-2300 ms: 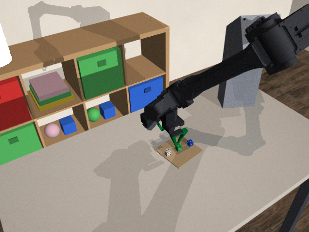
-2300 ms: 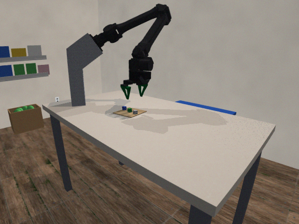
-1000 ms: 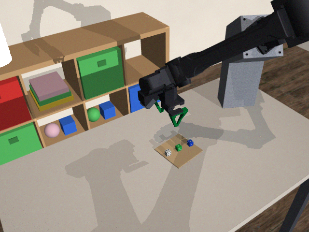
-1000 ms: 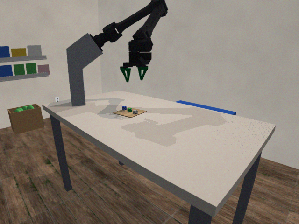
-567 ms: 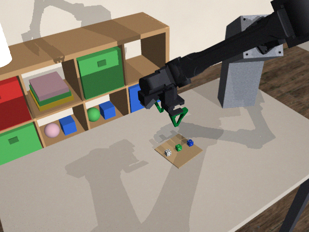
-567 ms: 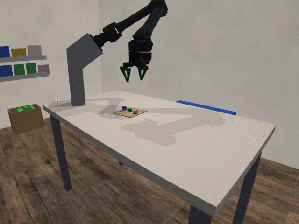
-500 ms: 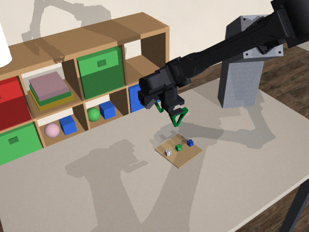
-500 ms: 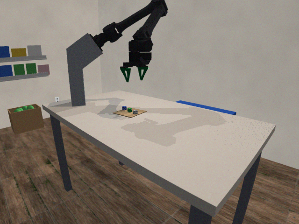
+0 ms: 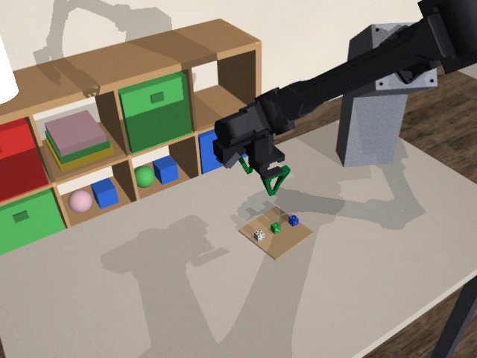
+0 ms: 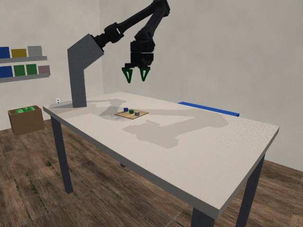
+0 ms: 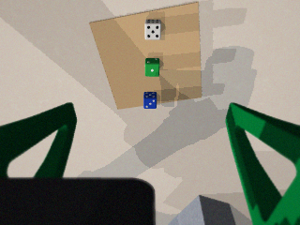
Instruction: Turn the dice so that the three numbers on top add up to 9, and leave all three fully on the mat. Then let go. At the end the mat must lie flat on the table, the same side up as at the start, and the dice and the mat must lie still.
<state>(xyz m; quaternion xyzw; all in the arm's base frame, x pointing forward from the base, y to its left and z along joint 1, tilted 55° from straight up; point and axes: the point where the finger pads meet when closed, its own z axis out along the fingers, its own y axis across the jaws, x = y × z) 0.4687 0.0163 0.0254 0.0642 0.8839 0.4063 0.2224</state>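
A tan mat (image 9: 282, 246) (image 10: 127, 115) (image 11: 117, 56) lies flat on the table. Three dice stand on it in a row: a white die (image 9: 258, 235) (image 10: 137, 113) (image 11: 153, 30) with five on top, a green die (image 9: 275, 227) (image 10: 131, 111) (image 11: 152, 68) with one on top, and a blue die (image 9: 293, 220) (image 10: 125, 109) (image 11: 150, 99) near the mat's edge, whose pips I cannot count. My gripper (image 9: 261, 181) (image 10: 136, 80) (image 11: 151, 111) is open and empty. It hangs well above the table, over the mat near the white die.
A wooden shelf unit (image 9: 227, 42) with bins, blocks and balls stands behind the table. The grey arm pedestal (image 9: 370, 127) (image 10: 78, 73) stands on the table's corner. A blue strip (image 10: 208, 108) lies at the table's far edge. A cardboard box (image 10: 25, 120) stands on the floor.
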